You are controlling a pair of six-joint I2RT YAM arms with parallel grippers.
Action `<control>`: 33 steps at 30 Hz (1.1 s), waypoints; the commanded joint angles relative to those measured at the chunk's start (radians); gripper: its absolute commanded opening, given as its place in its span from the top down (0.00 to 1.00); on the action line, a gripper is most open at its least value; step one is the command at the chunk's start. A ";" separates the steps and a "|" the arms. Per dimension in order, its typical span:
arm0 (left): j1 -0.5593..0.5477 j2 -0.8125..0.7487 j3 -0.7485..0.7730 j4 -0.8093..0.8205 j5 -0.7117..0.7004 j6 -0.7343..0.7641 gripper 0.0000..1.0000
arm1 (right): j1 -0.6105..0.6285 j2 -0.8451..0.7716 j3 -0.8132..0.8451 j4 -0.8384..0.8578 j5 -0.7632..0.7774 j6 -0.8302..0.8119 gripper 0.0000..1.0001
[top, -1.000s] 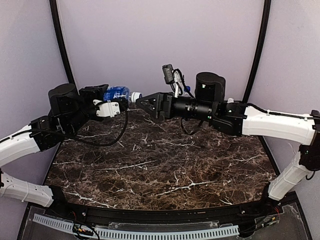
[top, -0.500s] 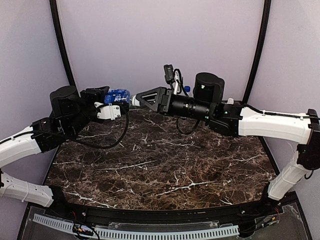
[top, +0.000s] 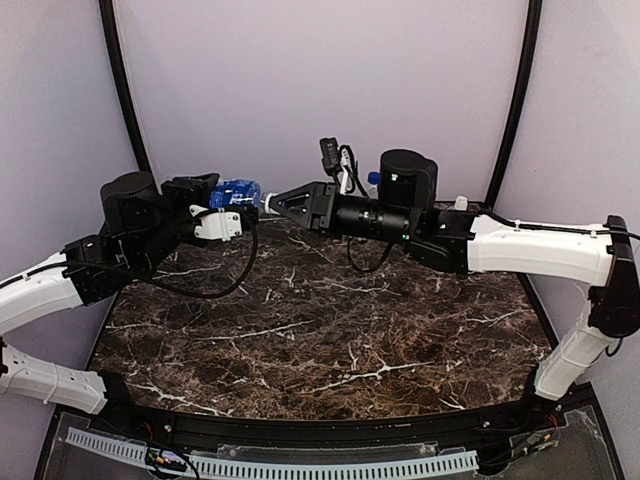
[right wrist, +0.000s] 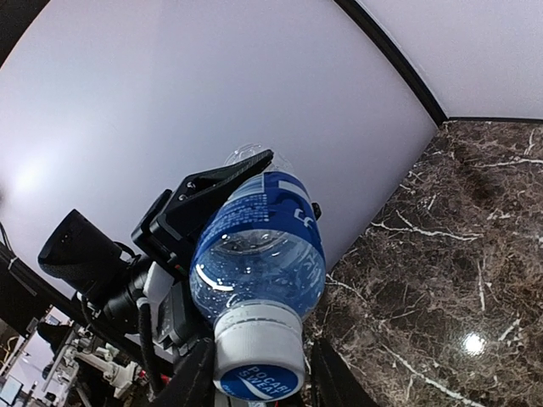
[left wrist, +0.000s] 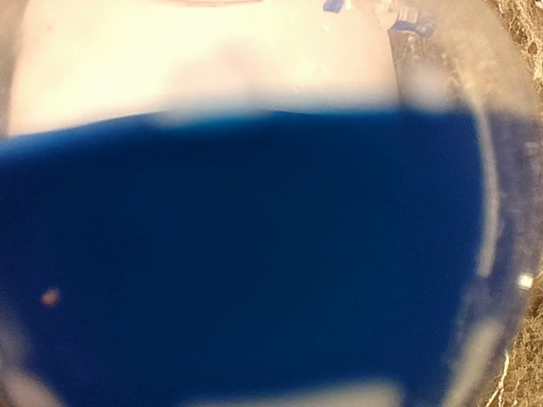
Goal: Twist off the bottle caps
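Note:
A clear bottle with a blue label lies level in the air over the table's back left, my left gripper shut on its body. Its label fills the left wrist view and hides the fingers there. The right wrist view looks at the bottle neck-on. One black left finger lies along its side. A white bottle cap with a blue printed top points at the camera. My right gripper has a finger on each side of that cap, closed in on it. From above, the right gripper meets the bottle's neck.
The dark marble table lies below both arms. Behind the right arm, against the back wall, a blue cap and a white cap of other bottles show. Black frame posts stand at both back corners.
My right gripper has moved left onto the bottle's neck, and its wide-open fingers have closed round the white cap. The left arm and the bottle have stayed put.

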 commanded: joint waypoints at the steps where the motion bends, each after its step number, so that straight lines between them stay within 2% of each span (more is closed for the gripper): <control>1: -0.004 -0.007 0.006 0.008 0.005 0.000 0.50 | -0.005 -0.007 0.004 0.038 -0.003 -0.002 0.71; 4: -0.005 -0.010 0.005 0.004 0.010 0.000 0.50 | -0.006 -0.007 0.008 0.044 -0.020 -0.020 0.85; 6: -0.004 -0.013 0.006 -0.007 0.019 -0.002 0.50 | -0.005 -0.002 0.019 0.040 -0.041 -0.048 0.99; 9: -0.006 -0.018 0.009 -0.036 0.036 -0.011 0.50 | -0.005 0.006 0.045 0.014 -0.076 -0.128 1.00; 11: -0.006 -0.022 0.020 -0.082 0.050 -0.029 0.50 | 0.012 0.004 0.075 -0.040 -0.077 -0.260 1.00; 15: -0.005 -0.043 0.055 -0.230 0.117 -0.098 0.50 | 0.118 -0.020 0.116 -0.170 0.091 -0.719 1.00; 18: -0.005 -0.063 0.064 -0.330 0.191 -0.128 0.50 | 0.214 -0.048 0.068 -0.153 0.230 -1.111 1.00; 20: -0.005 -0.073 0.066 -0.371 0.217 -0.138 0.50 | 0.260 -0.066 0.012 -0.136 0.244 -1.336 1.00; 22: -0.007 -0.077 0.067 -0.406 0.233 -0.145 0.50 | 0.300 -0.073 -0.017 -0.128 0.290 -1.543 1.00; 25: -0.006 -0.089 0.074 -0.469 0.268 -0.144 0.51 | 0.362 -0.052 -0.007 -0.150 0.411 -1.760 1.00; 29: -0.007 -0.099 0.084 -0.536 0.310 -0.150 0.51 | 0.441 -0.010 -0.045 -0.029 0.624 -2.117 1.00; 33: -0.008 -0.099 0.094 -0.586 0.326 -0.152 0.52 | 0.469 0.029 -0.104 0.120 0.752 -2.478 1.00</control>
